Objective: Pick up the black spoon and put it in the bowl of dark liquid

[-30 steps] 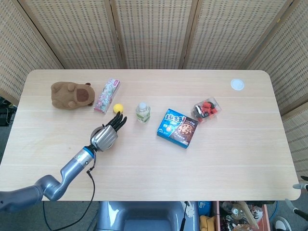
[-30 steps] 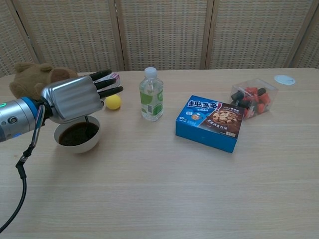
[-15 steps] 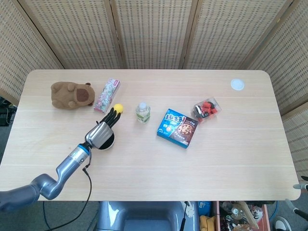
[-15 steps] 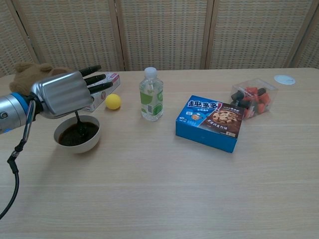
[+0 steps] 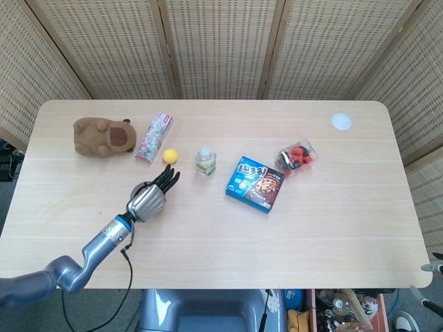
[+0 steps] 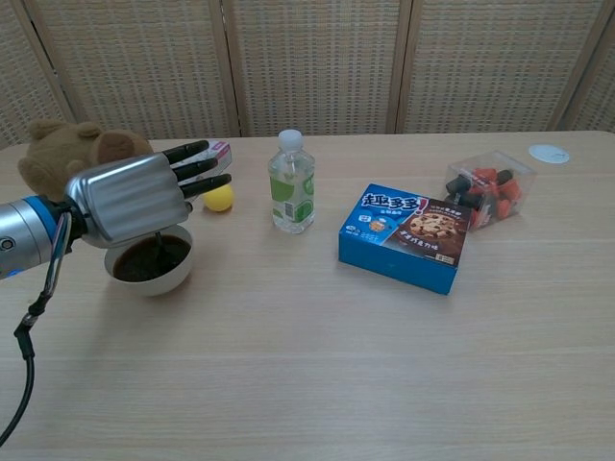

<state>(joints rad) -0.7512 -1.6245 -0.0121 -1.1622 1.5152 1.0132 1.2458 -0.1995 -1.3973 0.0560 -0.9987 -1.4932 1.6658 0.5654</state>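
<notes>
A: Where is the thin black spoon (image 6: 159, 252) in relation to the silver left hand with black fingers (image 6: 135, 197)?

B: Directly beneath it. In the chest view, at the left of the frame, the spoon's handle runs nearly straight up from the dark liquid into the underside of the hand, so its long axis is close to vertical. The lower end already sits in the white round bowl of dark liquid (image 6: 179, 268).

A: Is the hand grasping it?

B: The handle's top vanishes under the palm, so it looks held from below, but the contact itself is hidden. The black fingers stretch out toward the upper right, over the bowl's far rim.

A: And from the head view?

B: There the left hand (image 5: 147, 201) covers the bowl in the lower left of the frame; the spoon cannot be seen.

A: The other arm?

B: The right hand shows only at the far right edge of the head view, so the left is the only one near. My judgement: what remains is to go on stirring the dark liquid with the spoon
</notes>
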